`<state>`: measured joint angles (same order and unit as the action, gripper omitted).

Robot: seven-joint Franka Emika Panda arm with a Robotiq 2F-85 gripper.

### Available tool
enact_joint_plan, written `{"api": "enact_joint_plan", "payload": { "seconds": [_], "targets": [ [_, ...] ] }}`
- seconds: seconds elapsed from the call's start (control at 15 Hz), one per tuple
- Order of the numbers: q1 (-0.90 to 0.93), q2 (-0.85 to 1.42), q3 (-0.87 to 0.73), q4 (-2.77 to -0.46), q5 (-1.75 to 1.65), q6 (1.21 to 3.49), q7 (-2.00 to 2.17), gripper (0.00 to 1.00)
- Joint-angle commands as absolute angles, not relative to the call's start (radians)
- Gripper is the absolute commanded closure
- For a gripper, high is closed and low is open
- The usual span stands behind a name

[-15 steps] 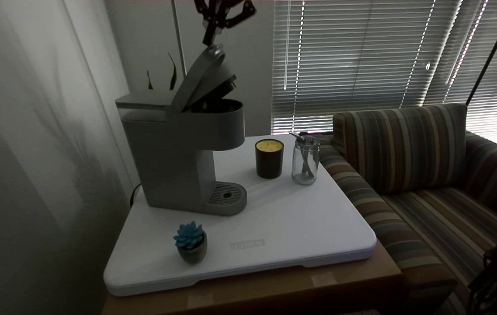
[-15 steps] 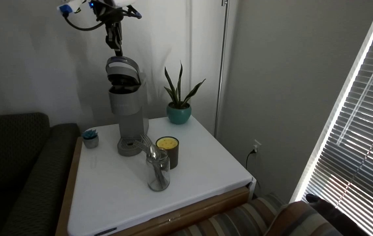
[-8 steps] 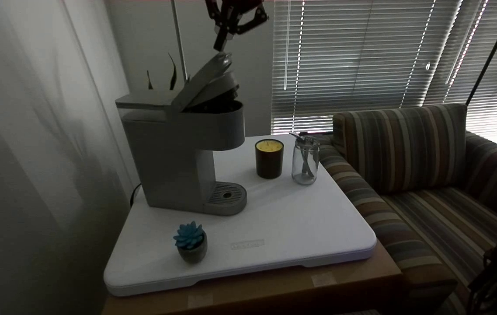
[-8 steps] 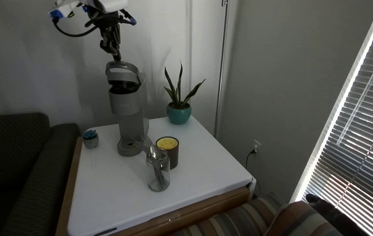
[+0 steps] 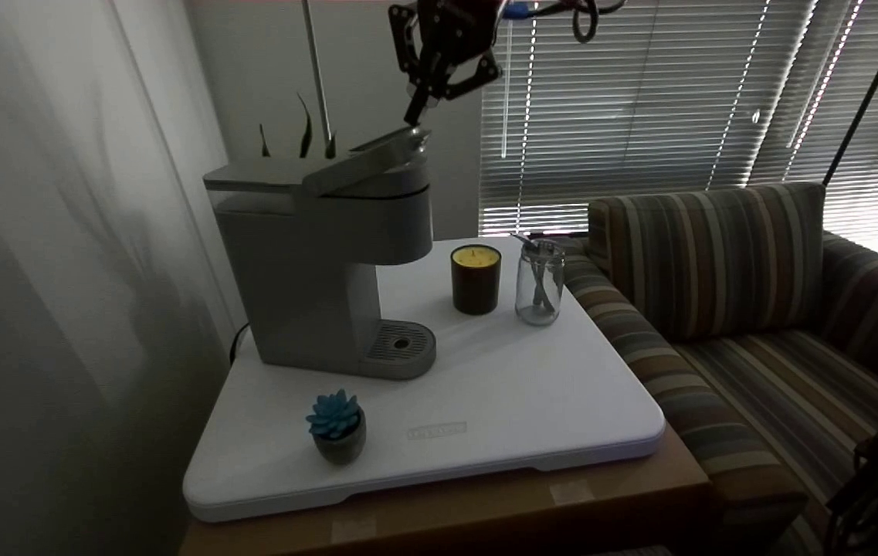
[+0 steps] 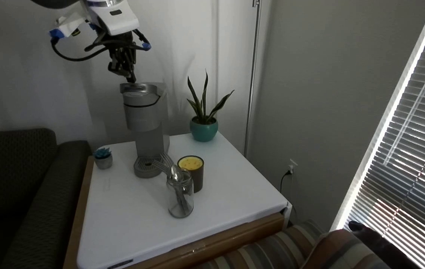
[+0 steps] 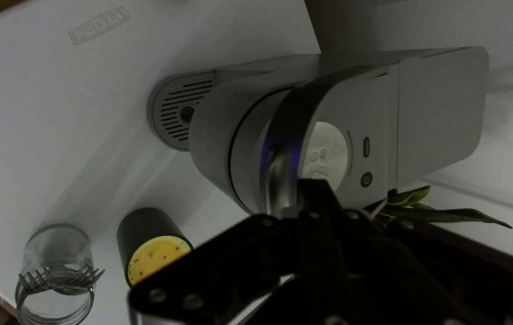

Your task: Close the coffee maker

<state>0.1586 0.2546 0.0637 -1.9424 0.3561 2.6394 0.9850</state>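
The grey coffee maker (image 5: 292, 286) stands upright on the white table in both exterior views (image 6: 147, 121). Its top lid (image 5: 377, 174) lies down over the brew head, with a thin dark seam between them. The lid's handle (image 7: 281, 180) still slants up at the front in an exterior view. My gripper (image 5: 414, 120) is shut and empty, its fingertips pointing down at the top of the handle and seeming to touch it. In the wrist view my fingertips (image 7: 317, 185) overlap the handle's inner edge, so the exact contact is hidden.
A dark candle (image 5: 476, 282) with a yellow top and a glass jar (image 5: 539, 286) of cutlery stand on the table (image 5: 500, 394). A small blue succulent (image 5: 338, 432) is near its edge. A teal potted plant (image 6: 203, 130) stands beside the machine. A striped armchair (image 5: 716, 270) is alongside.
My gripper has moved down and toward the front of the machine, staying shut. The lid has swung down from a steep tilt to rest over the brew head.
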Motion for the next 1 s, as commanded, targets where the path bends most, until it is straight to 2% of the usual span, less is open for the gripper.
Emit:
{"api": "enact_joint_plan", "payload": {
  "seconds": [0.0,0.93],
  "targets": [
    [0.142,0.226,0.079,-2.004,0.400,2.674,0.969,1.00],
    [0.132,0.211,0.087,-2.081,0.523,2.680,0.978,1.00]
  ]
}}
